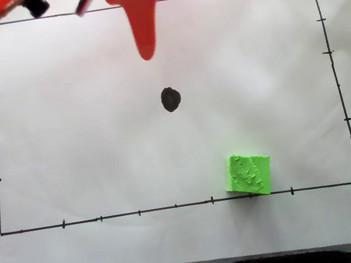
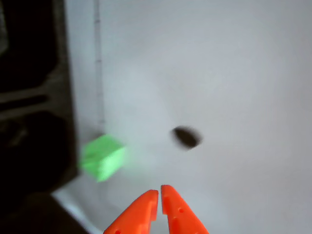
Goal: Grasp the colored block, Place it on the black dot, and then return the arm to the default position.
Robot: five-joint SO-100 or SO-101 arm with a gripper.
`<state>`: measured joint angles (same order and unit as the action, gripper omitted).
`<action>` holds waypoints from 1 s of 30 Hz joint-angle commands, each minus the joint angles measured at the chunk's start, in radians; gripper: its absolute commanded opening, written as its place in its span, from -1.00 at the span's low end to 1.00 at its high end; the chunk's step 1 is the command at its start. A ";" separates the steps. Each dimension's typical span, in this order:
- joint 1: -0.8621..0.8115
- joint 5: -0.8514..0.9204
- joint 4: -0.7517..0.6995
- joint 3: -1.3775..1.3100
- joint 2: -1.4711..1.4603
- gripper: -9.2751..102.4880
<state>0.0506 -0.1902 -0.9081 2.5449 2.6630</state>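
Nothing done yet: block (image 1: 248, 174) sits at the paper's (image 1: 85, 152) near border, dot (image 1: 170, 99) bare, gripper (image 2: 159, 193) closed and empty.

Bright, even light in fixed view; blurry, dimmer wrist view

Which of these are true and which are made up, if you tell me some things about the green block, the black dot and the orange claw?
1. The green block sits on the black dot. False: it lies apart from it, by the drawn border line.
2. The gripper holds nothing. True.
3. The gripper's fingers are wide open. False: the tips nearly touch.
4. The dot is bare. True.
5. The block is lime green. True.
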 commanded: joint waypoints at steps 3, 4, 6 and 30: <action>0.044 -0.092 -0.023 -0.242 -0.190 -0.84; 0.054 -0.104 -0.023 -0.275 -0.224 -0.84; 0.064 -0.133 -0.026 -0.342 -0.299 -0.84; 0.179 -0.396 -0.129 -0.959 -0.954 -0.84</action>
<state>0.2132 -0.5660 -1.0339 1.6659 1.7365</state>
